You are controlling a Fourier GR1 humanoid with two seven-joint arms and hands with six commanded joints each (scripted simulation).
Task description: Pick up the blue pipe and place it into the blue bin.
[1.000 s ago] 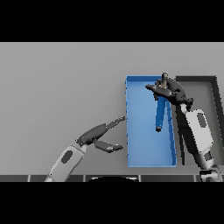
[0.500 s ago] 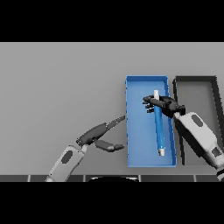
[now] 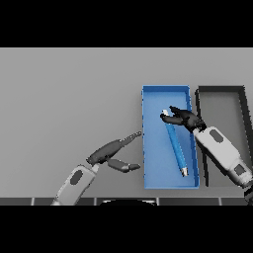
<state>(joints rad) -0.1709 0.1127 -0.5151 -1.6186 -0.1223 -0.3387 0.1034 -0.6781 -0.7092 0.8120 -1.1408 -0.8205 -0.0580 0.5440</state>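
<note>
Head view: the blue pipe (image 3: 175, 145) lies flat inside the blue bin (image 3: 154, 178), slanting from its middle toward the near right corner, so the placing looks done. My right hand (image 3: 184, 118) hangs over the pipe's far end, fingers loosely spread, gripping nothing. A black bin (image 3: 199, 99) sits just beside, at the worktop's (image 3: 64, 99) right edge. My left hand (image 3: 112, 150) rests open left of the bin, nothing blocking it.

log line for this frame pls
stage: place | blue pipe: lying in blue bin | right hand: at pipe's far end, grip unclear | left hand: open, idle beside bin
</note>
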